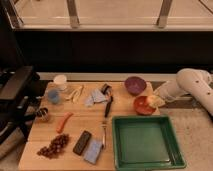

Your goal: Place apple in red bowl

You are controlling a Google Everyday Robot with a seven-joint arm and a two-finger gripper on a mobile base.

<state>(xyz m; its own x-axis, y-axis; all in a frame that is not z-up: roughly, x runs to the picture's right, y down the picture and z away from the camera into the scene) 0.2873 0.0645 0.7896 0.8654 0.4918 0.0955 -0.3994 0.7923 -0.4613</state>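
arm: white, smooth, rounded casing | pincer: pale, at arm's end

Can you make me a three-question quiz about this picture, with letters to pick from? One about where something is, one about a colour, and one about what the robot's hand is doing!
1. Where is the red bowl?
A. Between the purple bowl and the green tray
B. Next to the grapes
C. Inside the green tray

2. What colour is the long thin vegetable lying on the left part of the table?
A. Blue
B. Orange
C. White

3. Where is the gripper now?
A. Over the green tray
B. At the right rim of the red bowl
C. By the white cup

Answers:
1 A: the red bowl sits just below the purple bowl and above the tray's back edge.
2 B: the carrot is orange.
3 B: the arm reaches in from the right and ends at the bowl's right rim, where its yellowish fingers show.
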